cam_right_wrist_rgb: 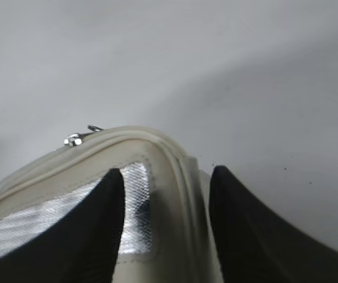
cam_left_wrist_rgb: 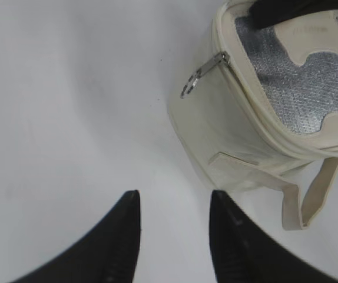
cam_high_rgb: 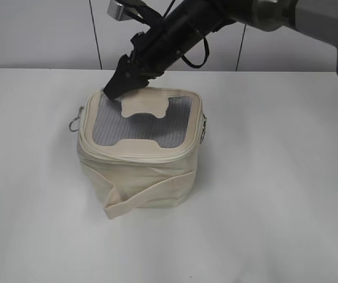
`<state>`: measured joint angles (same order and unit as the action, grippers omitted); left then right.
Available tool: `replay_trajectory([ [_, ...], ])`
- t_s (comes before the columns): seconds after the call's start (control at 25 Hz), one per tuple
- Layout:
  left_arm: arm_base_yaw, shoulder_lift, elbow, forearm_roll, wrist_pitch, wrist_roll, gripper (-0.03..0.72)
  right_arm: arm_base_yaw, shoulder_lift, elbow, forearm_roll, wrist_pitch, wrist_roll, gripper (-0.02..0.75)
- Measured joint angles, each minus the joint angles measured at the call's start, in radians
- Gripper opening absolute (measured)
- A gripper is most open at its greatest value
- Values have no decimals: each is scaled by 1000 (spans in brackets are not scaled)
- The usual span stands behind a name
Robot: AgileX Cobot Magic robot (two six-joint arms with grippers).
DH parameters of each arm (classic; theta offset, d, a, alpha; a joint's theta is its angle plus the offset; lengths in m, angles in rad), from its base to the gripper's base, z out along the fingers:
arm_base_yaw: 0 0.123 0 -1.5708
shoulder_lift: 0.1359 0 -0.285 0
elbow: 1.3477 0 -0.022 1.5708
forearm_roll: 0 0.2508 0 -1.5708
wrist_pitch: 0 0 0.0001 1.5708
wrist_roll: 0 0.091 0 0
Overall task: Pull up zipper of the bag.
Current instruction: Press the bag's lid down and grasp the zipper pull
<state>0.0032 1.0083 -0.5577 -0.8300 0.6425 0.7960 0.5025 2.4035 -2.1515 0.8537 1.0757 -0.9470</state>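
Cream fabric bag (cam_high_rgb: 136,156) sits on the white table (cam_high_rgb: 275,177). At its far corner the right gripper (cam_high_rgb: 115,88) presses down, jaws apart astride the zipper (cam_right_wrist_rgb: 175,162) edge, as only its wrist view shows. The left gripper (cam_left_wrist_rgb: 175,203), jaws apart and empty, hangs near the side with a silver slider (cam_left_wrist_rgb: 203,73).

This looks like a lab test bench. A bare white table (cam_high_rgb: 275,177) stands against a plain pale panelled wall (cam_high_rgb: 39,29).
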Motion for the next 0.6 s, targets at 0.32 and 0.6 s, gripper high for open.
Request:
replay_trajectory([
  [0.32,0,154,-73,-129,-5,181,352,2,13,-1,-38,-12,7,69],
  [0.6,-52,358,-171,-201,-28,510,440,2,13,-1,-38,-9,20,69],
])
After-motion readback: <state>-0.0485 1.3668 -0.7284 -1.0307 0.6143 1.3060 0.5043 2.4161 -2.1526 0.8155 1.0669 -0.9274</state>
